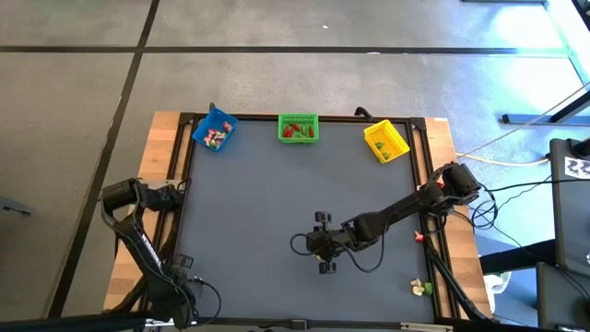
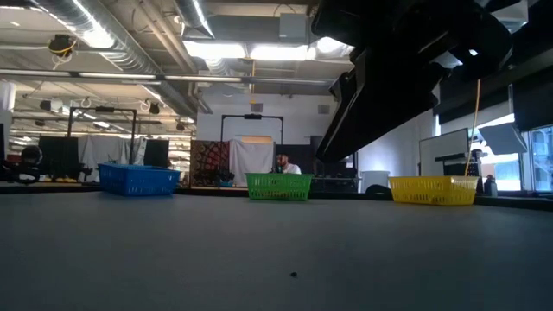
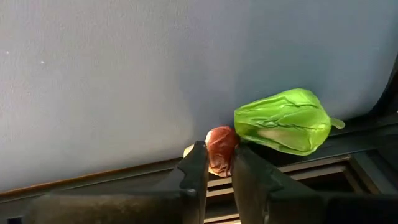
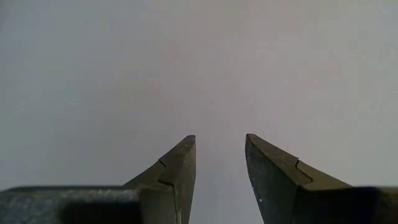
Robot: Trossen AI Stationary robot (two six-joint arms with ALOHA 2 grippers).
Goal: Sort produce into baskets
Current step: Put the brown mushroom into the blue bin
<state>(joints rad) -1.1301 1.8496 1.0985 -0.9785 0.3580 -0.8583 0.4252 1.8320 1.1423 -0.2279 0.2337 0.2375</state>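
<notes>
Baskets: three stand in a row along the far edge of the grey tabletop (image 1: 277, 203). The blue basket (image 1: 215, 130) is at the left and sits turned at an angle, the green basket (image 1: 298, 127) is in the middle, and the yellow basket (image 1: 385, 141) is at the right, also turned.
Basket contents: the blue basket holds red, green and whitish pieces; the green basket holds red and green pieces; the yellow basket shows a little green inside.
Loose produce: a small whitish and green piece (image 1: 421, 289) lies at the near right edge of the tabletop, well apart from the baskets.
Left arm: it is at the left edge of the tabletop, well away from the baskets.
Left gripper (image 3: 216, 163): its fingers (image 3: 194, 171) are drawn narrow around a small red piece (image 3: 221, 147), pinching it from both sides.
Green piece (image 3: 285, 120): a leafy green vegetable toy lies touching the red piece, at the tabletop's edge by the frame rail.
Right gripper (image 1: 324, 242): it hangs over the middle of the tabletop, nearer the front, pointing down at bare grey surface. Its fingers (image 4: 177, 171) stand partly apart with nothing between them.
Background: a person (image 2: 282, 164) shows far off in the room behind the green basket.
</notes>
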